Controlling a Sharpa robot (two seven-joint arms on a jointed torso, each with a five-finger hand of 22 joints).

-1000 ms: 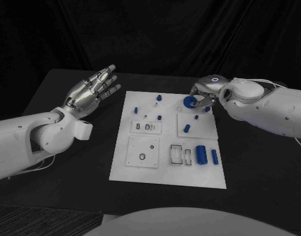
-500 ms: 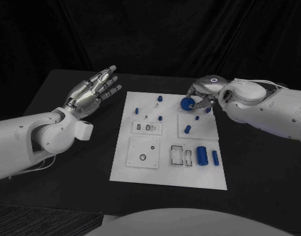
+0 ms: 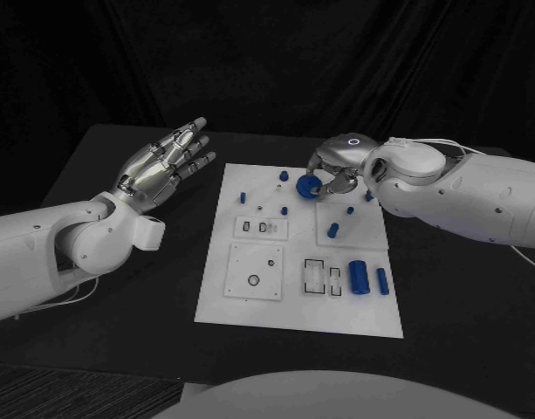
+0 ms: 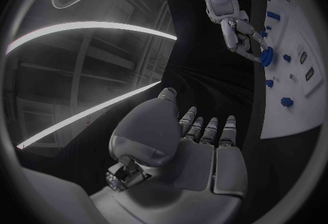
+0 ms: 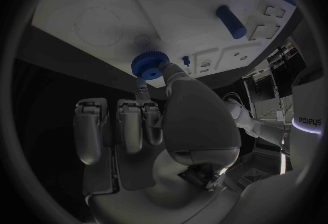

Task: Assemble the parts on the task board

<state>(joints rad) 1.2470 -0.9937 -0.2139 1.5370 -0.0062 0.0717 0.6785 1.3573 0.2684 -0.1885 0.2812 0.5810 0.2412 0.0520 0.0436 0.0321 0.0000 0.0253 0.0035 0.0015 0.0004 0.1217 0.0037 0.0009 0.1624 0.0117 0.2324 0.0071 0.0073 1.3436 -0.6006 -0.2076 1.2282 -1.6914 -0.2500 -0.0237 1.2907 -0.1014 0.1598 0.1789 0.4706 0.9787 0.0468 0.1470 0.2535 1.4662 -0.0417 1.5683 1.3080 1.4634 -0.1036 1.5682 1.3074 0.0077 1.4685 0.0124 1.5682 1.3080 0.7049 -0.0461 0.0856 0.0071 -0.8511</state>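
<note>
**Fig.: Blue gear held over the task board**

My right hand (image 3: 332, 170) pinches a blue gear (image 3: 306, 185) between thumb and fingertip (toothed rim plain in the right wrist view (image 5: 150, 64)), holding it above the far end of the task board (image 3: 295, 301). My left hand (image 3: 163, 163) hangs off the board's left side, fingers straight and apart, holding nothing. Other blue parts, incl. 1 large cylinder (image 3: 359, 276) w/ a thinner rod (image 3: 381, 278) beside it, lie on the board.
</note>
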